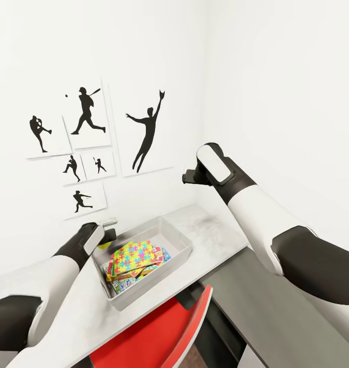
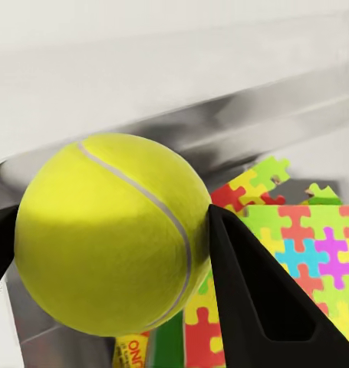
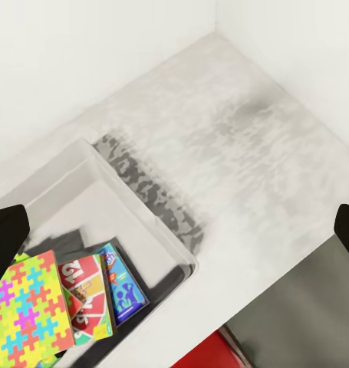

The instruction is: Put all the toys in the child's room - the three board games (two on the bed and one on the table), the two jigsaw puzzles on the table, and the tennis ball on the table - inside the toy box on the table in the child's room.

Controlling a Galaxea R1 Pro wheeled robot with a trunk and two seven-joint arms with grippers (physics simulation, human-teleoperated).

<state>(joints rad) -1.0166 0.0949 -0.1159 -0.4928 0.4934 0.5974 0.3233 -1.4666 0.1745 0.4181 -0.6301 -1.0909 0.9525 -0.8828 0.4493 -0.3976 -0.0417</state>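
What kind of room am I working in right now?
Probably a child's room: baseball-player silhouette pictures on the wall, a toy box of jigsaw puzzles on the table, and a red chair.

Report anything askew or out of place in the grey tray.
The flat printed boxes lie in a loose, skewed heap at one end of the light grey tray, the multicolour jigsaw square tilted on top. Nothing is spilled.

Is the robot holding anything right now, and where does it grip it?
Yes: the left gripper pinches the tennis ball across its middle, over the toy box. The right gripper holds nothing.
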